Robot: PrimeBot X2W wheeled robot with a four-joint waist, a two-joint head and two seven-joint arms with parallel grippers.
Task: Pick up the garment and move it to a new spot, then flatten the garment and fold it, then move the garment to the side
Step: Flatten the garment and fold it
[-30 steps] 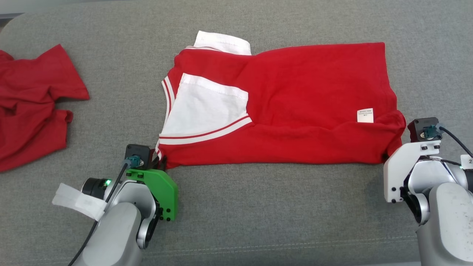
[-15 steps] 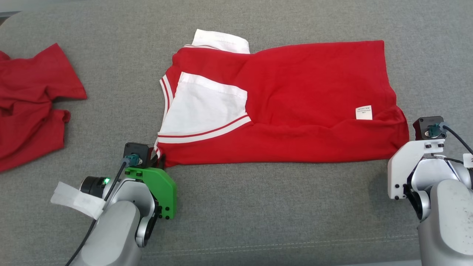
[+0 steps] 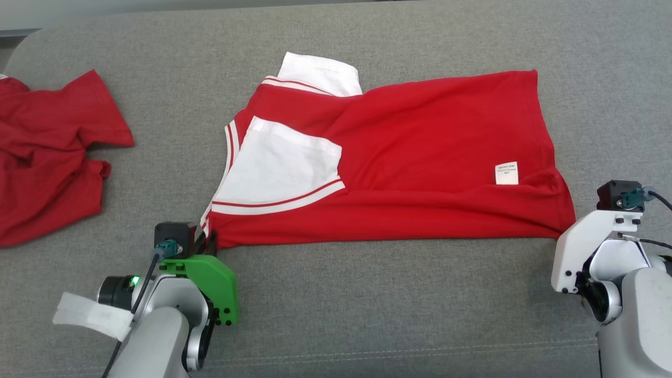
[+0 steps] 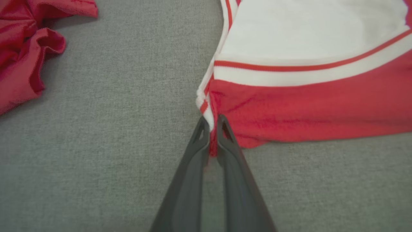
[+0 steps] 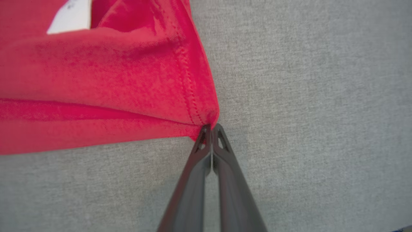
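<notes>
Garment: the red garment (image 3: 420,147) lies spread in the middle of the grey padded surface (image 3: 367,304), out ahead of me, and already looks doubled over on itself.
Long axis: it runs left to right across the head view, roughly parallel to my shoulders.
Which way it points: the end with the white sleeve panel (image 3: 283,163) and striped trim is toward my left. The plain hem end, with the white label (image 3: 506,173), is toward my right.
Near edge: this long straight edge runs from one of my hands to the other.
Left fingers: my left fingers (image 4: 220,129) are closed on the near left corner, and a strip of red and white cloth is pinched between them.
Right fingers: my right fingers (image 5: 215,135) are pressed fully together at the near right hem corner. The cloth gathers to a point at their tips, so I judge they have a thin bite only.
Step in hand: I read this as the flattening, with both near corners taken and the garment not yet off the surface.
Next move: draw both corners a little toward me along the surface, keep the edge taut between them, and then let go. The slim right-hand bite could slip, so pull gently.
Further out: a second red garment (image 3: 47,157) lies crumpled well apart at my far left.
</notes>
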